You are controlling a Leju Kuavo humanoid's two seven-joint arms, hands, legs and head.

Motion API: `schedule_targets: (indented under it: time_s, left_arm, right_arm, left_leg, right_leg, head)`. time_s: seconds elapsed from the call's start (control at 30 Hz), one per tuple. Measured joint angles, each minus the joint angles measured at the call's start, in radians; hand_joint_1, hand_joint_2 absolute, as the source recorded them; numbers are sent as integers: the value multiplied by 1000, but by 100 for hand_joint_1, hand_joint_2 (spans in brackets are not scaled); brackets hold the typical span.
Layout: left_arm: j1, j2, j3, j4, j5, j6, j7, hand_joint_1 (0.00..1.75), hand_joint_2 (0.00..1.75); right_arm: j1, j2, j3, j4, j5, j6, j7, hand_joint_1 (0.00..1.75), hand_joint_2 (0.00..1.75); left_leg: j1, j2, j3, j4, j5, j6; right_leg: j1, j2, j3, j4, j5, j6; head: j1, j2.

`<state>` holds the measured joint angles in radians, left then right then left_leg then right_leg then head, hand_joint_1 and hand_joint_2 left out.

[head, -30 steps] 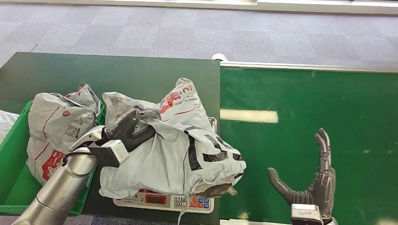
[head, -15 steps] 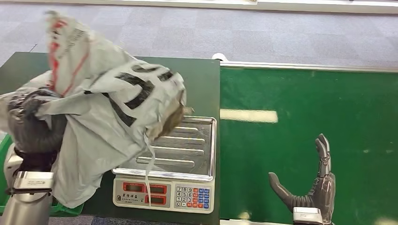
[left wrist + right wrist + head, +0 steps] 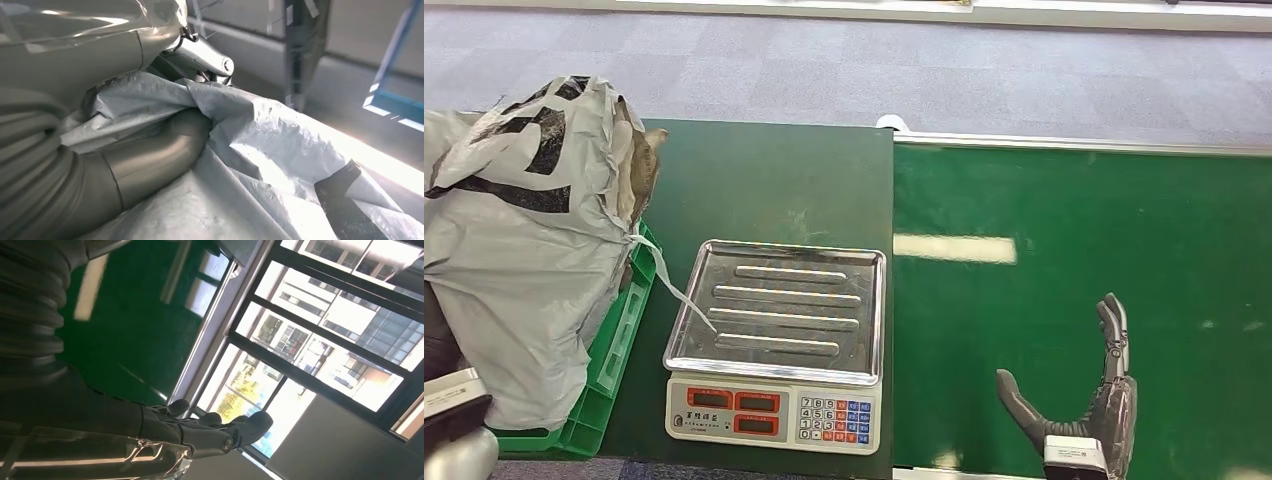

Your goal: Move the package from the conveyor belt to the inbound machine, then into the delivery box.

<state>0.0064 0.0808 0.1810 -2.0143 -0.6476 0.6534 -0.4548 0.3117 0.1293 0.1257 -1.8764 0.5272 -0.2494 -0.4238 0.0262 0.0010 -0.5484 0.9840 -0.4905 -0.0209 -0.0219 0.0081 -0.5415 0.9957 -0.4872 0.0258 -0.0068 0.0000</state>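
Note:
The grey plastic package (image 3: 519, 250) with black lettering hangs at the far left, over the green delivery box (image 3: 614, 340). My left hand (image 3: 436, 335) grips it from below and is mostly hidden behind the bag. In the left wrist view the thumb (image 3: 150, 165) presses into the crumpled package (image 3: 280, 145). A loose strip of the bag trails down onto the scale. The inbound machine, a scale (image 3: 779, 345) with a steel tray, has nothing else on it. My right hand (image 3: 1089, 400) is open, fingers upright, above the near edge of the green conveyor belt (image 3: 1074, 230); its spread fingers (image 3: 220, 430) hold nothing.
The scale stands on a dark green table (image 3: 764, 180) between the box and the belt. Its keypad and red displays (image 3: 774, 415) face me. Grey carpet floor (image 3: 874, 70) lies beyond the table and belt.
My left hand has lifted the package off the scale and swung it left, over the green box. The scale tray is now bare. The right hand has stayed where it was.

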Motion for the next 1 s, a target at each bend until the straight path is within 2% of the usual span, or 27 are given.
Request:
schedule_targets:
  time_s: [0.1,0.2,0.37,0.53,0.57,0.6,0.67,0.7,0.73,0.87,1.0]
  left_arm:
    - [19,-6,37,22,68,-123,81,163,175]
    - [44,-12,95,65,143,-217,112,158,175]
    - [65,-15,182,152,156,-245,152,147,175]
    - [67,-15,227,215,98,-243,224,142,175]
    - [67,-14,233,227,81,-240,241,131,175]
    - [67,-14,239,238,65,-237,256,105,175]
    - [66,-15,248,259,34,-227,280,35,175]
    - [66,-15,252,268,19,-221,289,10,175]
    - [65,-17,255,275,6,-216,295,0,175]
    - [61,-25,260,301,-25,-206,315,0,175]
    - [52,-33,260,321,30,-244,315,0,175]
  right_arm:
    - [13,11,-10,-13,6,9,3,0,175]
    - [26,22,-23,-26,13,25,3,0,175]
    - [43,39,-33,-47,23,36,2,0,175]
    - [52,51,-38,-61,36,46,6,0,175]
    - [53,53,-39,-64,39,50,7,0,175]
    - [55,55,-39,-65,43,52,9,0,175]
    - [57,58,-40,-67,49,55,12,0,175]
    - [58,59,-41,-68,51,56,14,0,175]
    - [60,61,-41,-69,53,56,15,0,175]
    - [66,66,-42,-72,61,56,17,0,175]
    - [72,71,-43,-77,68,56,19,0,175]
  left_leg:
    - [0,0,0,0,0,0]
    - [0,1,-1,0,0,0]
    - [0,1,-1,0,0,0]
    - [0,1,-1,0,0,0]
    - [0,1,0,0,0,0]
    - [0,1,0,0,0,0]
    - [0,1,0,0,0,0]
    - [0,1,0,0,0,0]
    - [0,1,0,0,0,0]
    - [0,1,0,0,0,0]
    - [0,1,0,0,0,0]
  right_leg:
    - [0,0,0,0,0,0]
    - [0,2,-1,0,0,0]
    - [0,2,-1,0,0,0]
    - [0,2,-1,0,0,0]
    - [0,2,-1,0,0,0]
    - [0,2,-1,0,0,0]
    - [0,2,-1,0,0,0]
    - [0,2,-1,0,0,0]
    - [0,2,-1,0,0,0]
    - [0,2,-1,0,0,0]
    - [0,1,-1,0,0,0]
  head:
    - [0,0]
    - [0,0]
    - [0,0]
    - [0,0]
    - [0,0]
    - [0,0]
    - [0,0]
    - [0,0]
    - [0,0]
    - [0,0]
    - [0,0]
